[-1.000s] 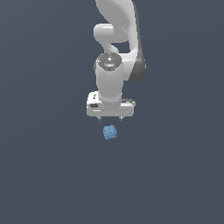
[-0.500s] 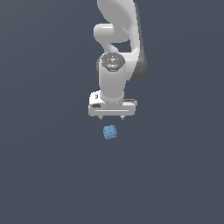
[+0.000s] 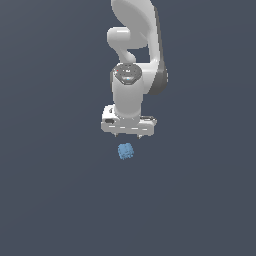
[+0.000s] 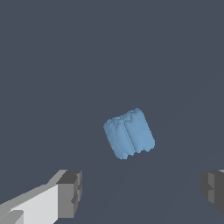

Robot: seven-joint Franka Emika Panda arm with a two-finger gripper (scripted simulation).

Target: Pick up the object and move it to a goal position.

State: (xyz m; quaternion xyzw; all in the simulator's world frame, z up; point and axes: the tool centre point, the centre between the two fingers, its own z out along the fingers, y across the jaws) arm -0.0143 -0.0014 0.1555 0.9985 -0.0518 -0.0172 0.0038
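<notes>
Wrist view, claw (image 4: 142, 192) spread wide, light-blue lumpy block (image 4: 129, 133) beyond fingertips (image 4: 70, 192), untouched

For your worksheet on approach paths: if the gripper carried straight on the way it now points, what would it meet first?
Probably the light-blue block: the open gripper points at it, with nothing between them. Depth is unclear, so the exact line is uncertain.

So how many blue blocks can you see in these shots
1. The light-blue block lies on the dark surface just below the open fingers in the exterior view; the wrist view shows it ahead of them, untouched. No others are visible.
</notes>
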